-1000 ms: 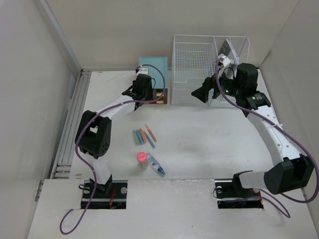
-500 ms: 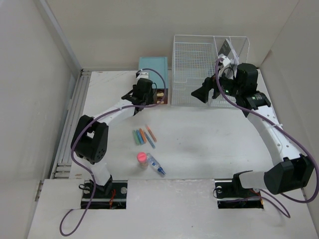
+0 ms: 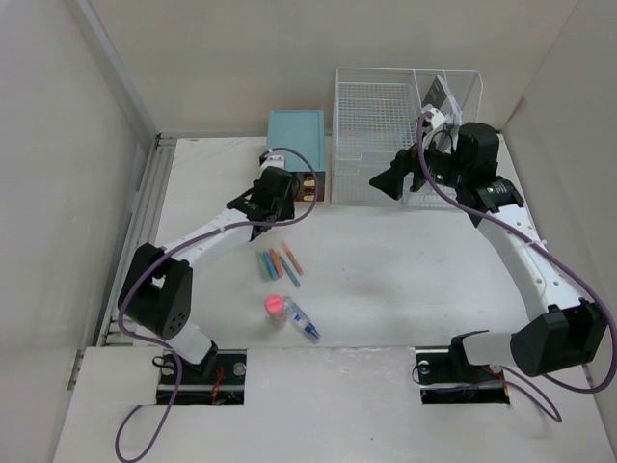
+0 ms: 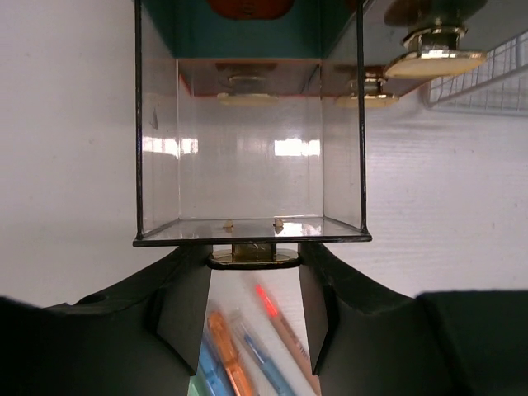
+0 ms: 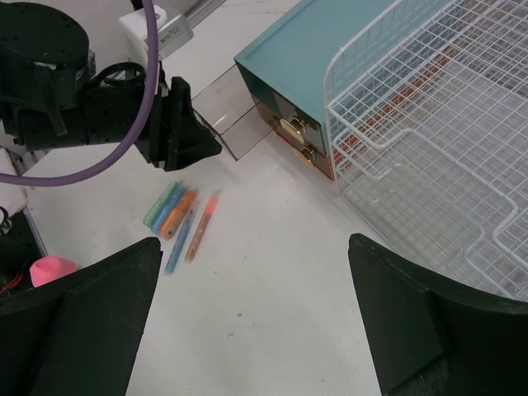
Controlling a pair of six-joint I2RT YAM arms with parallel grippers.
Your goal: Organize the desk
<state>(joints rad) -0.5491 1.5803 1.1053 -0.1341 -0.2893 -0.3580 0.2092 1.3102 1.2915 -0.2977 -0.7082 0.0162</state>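
Observation:
The white desk (image 3: pixel 415 280) carries a teal drawer box (image 3: pixel 296 130) at the back. A clear drawer (image 4: pixel 247 148) stands pulled out of it toward me and looks empty. My left gripper (image 4: pixel 252 260) is shut on the drawer's brass knob (image 4: pixel 252 256); in the top view the left gripper (image 3: pixel 262 209) sits just in front of the box. Several coloured markers (image 3: pixel 277 262) lie on the desk below it. My right gripper (image 3: pixel 388 181) is open and empty, held above the front of the white wire rack (image 3: pixel 371 125); in the right wrist view the gripper (image 5: pixel 254 243) hangs over bare desk.
A pink-capped bottle (image 3: pixel 274 307) and a clear bottle with a blue label (image 3: pixel 305 322) lie near the front middle. A clear holder (image 3: pixel 448 92) stands at the back right. Metal rails (image 3: pixel 135 251) run along the desk's left edge. Two more brass knobs (image 5: pixel 297 140) show on the box front.
My left gripper has moved back toward me with the knob in it, drawing the clear drawer out of the teal box. The right arm has not moved.

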